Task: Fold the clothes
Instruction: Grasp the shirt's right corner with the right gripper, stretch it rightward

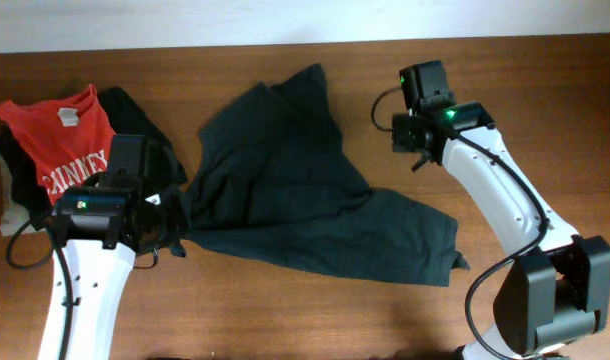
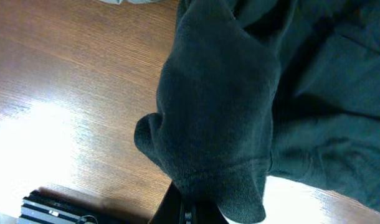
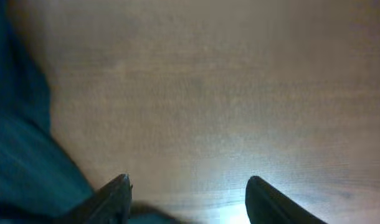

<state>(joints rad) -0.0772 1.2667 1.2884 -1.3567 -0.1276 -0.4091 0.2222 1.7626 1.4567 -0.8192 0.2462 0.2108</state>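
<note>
The dark teal-black T-shirt (image 1: 305,190) lies crumpled across the middle of the table; its white letters are hidden. My left gripper (image 1: 178,218) is shut on the shirt's left edge; in the left wrist view the bunched fabric (image 2: 221,118) hangs over the closed fingers (image 2: 189,208). My right gripper (image 1: 410,135) is open and empty, above bare wood just right of the shirt's upper part. In the right wrist view its two fingertips (image 3: 187,186) stand apart over the table, with shirt fabric (image 3: 22,162) at the left edge.
A red T-shirt (image 1: 70,140) with white print lies on a pile of black and beige garments (image 1: 15,180) at the far left, just behind my left arm. The table's back edge (image 1: 285,44) meets a white wall.
</note>
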